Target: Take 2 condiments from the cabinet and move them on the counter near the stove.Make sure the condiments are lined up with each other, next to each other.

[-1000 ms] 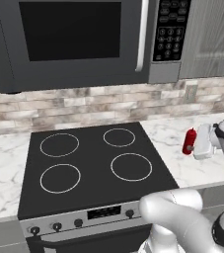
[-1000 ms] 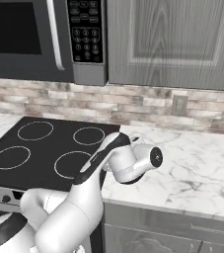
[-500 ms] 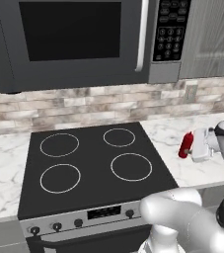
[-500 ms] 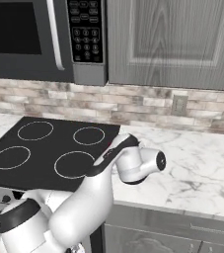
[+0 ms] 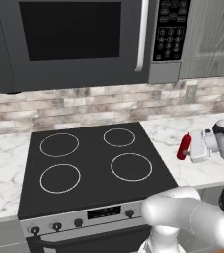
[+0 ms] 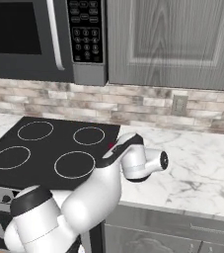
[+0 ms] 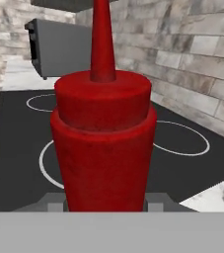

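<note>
- Gripping a red condiment bottle (image 5: pixel 184 146): the gripper (image 5: pixel 190 149) is closed on its lower body, and the bottle is roughly upright, slightly tilted, over the counter (image 5: pixel 172 129) just right of the stove (image 5: pixel 91 168).
- Hand view: the bottle (image 7: pixel 103 133) sits between the fingers, burners behind it.
- Cannot tell whether its base touches the marble; releasing while it hangs above could make it drop and topple.
- Being tall, slim and tilted, it likely tips if the fingers drag on opening.
- Sitting close to the cooktop edge, it may land on the glass instead of the counter.
- The second condiment isn't placed yet; a bad spot here would make lining them up harder.
- The cabinet (image 6: pixel 175 42) door is closed.
</note>
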### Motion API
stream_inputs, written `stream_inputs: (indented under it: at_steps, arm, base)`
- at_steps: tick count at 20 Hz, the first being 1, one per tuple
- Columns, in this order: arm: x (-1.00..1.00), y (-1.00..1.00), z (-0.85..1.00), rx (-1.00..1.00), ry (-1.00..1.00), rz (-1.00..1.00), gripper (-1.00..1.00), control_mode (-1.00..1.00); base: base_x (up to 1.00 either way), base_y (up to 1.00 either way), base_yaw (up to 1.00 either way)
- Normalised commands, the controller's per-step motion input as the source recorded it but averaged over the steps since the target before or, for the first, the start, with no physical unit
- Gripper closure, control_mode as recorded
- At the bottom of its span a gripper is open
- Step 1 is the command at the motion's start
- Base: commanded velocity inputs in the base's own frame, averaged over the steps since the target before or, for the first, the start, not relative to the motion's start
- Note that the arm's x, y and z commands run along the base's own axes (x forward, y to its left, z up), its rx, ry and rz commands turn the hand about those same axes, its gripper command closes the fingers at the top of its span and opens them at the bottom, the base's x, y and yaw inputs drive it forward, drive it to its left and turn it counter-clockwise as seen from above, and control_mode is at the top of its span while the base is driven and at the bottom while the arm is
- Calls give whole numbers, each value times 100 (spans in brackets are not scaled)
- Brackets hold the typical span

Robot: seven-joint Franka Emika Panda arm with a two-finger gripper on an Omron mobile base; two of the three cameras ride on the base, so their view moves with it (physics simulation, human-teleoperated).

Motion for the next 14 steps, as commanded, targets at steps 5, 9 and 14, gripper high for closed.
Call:
stream_inputs:
  at_steps: [5,9,14]
  arm:
    - [16,0,-11,-3,12,0,100,-100]
    - [14,0,-15,0,12,0,100,-100]
    - [9,0,-20,0,4,1,100,-100]
  base:
    - [0,0,0]
    - [0,0,0]
    - [0,0,0]
